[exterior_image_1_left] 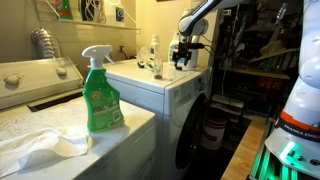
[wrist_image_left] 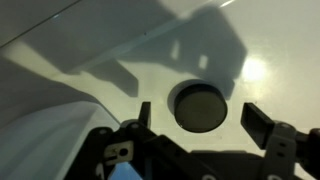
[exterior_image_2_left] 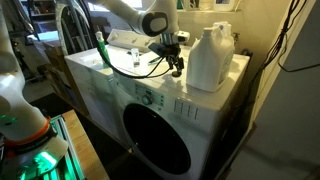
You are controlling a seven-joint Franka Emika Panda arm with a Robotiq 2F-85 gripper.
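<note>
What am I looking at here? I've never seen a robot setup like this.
This is a robot arm in a laundry room. Two pictures come from cameras standing outside the robot; the third comes from a camera on its wrist, looking past its two fingers. The arm reaches over a white washing machine, where a white jug stands. In the wrist view a dark round disc lies on the white top between the open fingers, which hold nothing. In an exterior view, a green spray bottle and a white cloth sit on a nearer surface.
</note>
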